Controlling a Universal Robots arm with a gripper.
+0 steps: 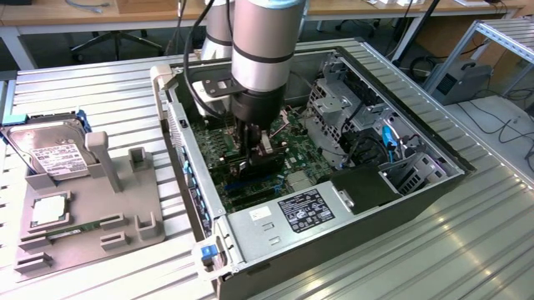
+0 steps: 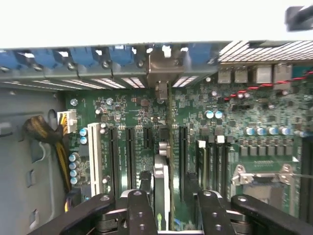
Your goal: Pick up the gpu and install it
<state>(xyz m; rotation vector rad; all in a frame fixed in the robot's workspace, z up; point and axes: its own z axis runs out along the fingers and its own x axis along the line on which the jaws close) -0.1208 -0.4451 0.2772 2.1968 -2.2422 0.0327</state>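
Robotics lab: aluminium-profile workbench [image 1: 467, 250], opened computer case [image 1: 351, 206]

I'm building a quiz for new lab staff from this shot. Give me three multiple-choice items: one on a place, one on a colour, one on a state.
1. Where is the boxy silver hard drive with a white label?
A) inside the open computer case
B) on the grey plastic holder beside the case
C) on a chair

2. What colour are the plastic clips along the case's card-bracket row?
A) red
B) yellow
C) blue

3. How does the thin dark gpu card sit?
A) flat on the holder
B) upright on edge on the green motherboard
C) leaning on the hard drive

Answers: 1 B, it lies on the holder at the exterior view's left, outside the case. 2 C, the wrist view shows them blue. 3 B, it stands on edge among the slots.
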